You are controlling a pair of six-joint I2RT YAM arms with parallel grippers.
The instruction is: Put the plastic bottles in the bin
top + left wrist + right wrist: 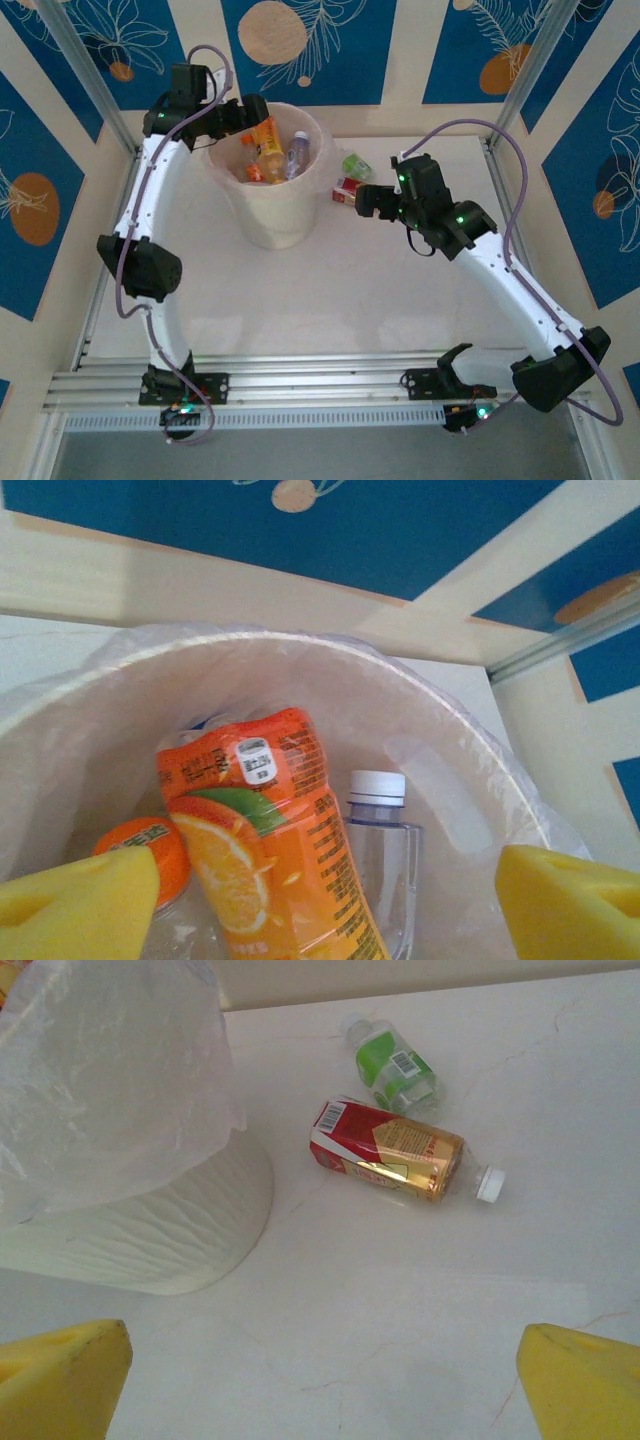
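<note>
Orange is what we see first inside the bin (275, 215). An orange-labelled bottle (270, 850) leans among the others, with a clear bottle with a white cap (385, 830) at its 3 o'clock and an orange-topped bottle (150, 845) at its 9 o'clock. In the top view the bin stands toward 11 o'clock on the desk (330, 290), and we can count at least three bottles in it; deeper down we cannot tell.

We find the left end effector (328, 865) over the bin's mouth with its yellow pads (80, 900) spread wide. The orange-labelled bottle lies below them and is not pinched, so we judge that bottle delivered.

Two bottles are left on the desk, both at the bin's 3 o'clock side. A green-labelled bottle (392, 1065) lies on its side, and a red-and-gold bottle (390, 1150) lies just at its 6 o'clock, white cap pointing to 4 o'clock.

We see the right end effector (325, 1335) high over the desk, wide apart and empty, facing those two. In the top view it sits just at the red-and-gold bottle's 3 o'clock.

We judge the task mostly done, with two pickups remaining, and the red-and-gold bottle is likely the next one.
</note>
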